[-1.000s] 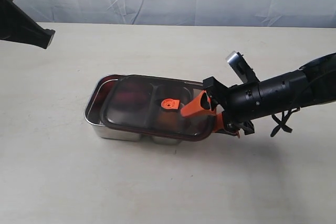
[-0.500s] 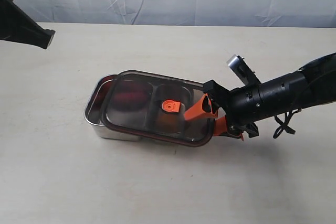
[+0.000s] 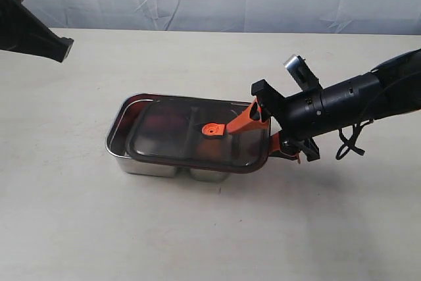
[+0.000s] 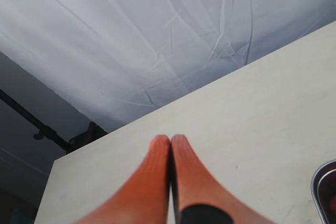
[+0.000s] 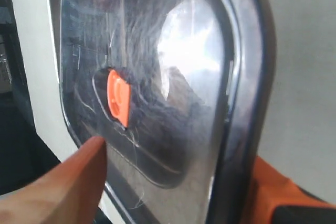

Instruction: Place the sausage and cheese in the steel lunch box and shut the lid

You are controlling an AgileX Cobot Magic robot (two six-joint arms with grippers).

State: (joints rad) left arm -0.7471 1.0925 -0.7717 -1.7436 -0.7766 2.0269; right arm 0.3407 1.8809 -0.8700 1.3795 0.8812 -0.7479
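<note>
Main risk: the lid lies over the steel lunch box but not square to it. The box's left rim is bare, and the lid's right end overhangs toward my right arm. If I let go or press down from here, I expect the seal to land on the rim rather than inside it, leaving the lid cocked. The right fingers stand wide and straddle the lid's right end, one across the top toward the valve tab, the other below the edge. They hold it between them. The lower one could get caught under the lid, or drag it off when I back out. The upper one could snag the tab. A sideways push may also slide the box on the smooth worktop. The left fingers are pressed together on nothing, well away at the far left. The lid is dark, translucent and scuffed with fine scratches in the right wrist view. A dull red tint beneath it may be the sausage. I cannot make out the cheese.
</note>
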